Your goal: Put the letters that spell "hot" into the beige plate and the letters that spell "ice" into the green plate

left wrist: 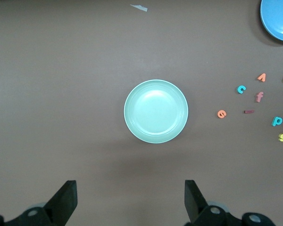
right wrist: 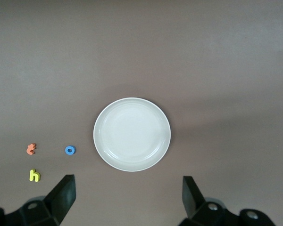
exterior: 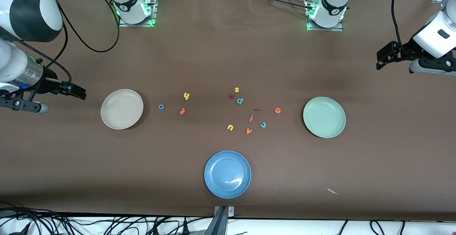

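Note:
The empty beige plate [exterior: 122, 109] lies toward the right arm's end, with the blue "o" [exterior: 161, 106], orange "t" [exterior: 182, 111] and yellow "h" [exterior: 186, 95] on the table beside it. Toward the left arm's end the green plate [exterior: 324, 117] is empty too. The orange "e" [exterior: 278, 110], dark red "i" [exterior: 258, 109] and teal "c" [exterior: 263, 124] lie between the plates, closer to the green one. My right gripper [exterior: 80, 93] hangs open over bare table beside the beige plate [right wrist: 132, 134]. My left gripper [exterior: 380, 61] hangs open beside the green plate [left wrist: 155, 111].
A blue plate [exterior: 227, 174] sits nearest the front camera. Other letters lie mid-table: yellow "s" [exterior: 237, 89], teal "p" [exterior: 240, 100], reddish "f" [exterior: 250, 118], yellow "u" [exterior: 230, 127], orange "v" [exterior: 249, 131]. A white scrap [exterior: 333, 191] lies near the front edge.

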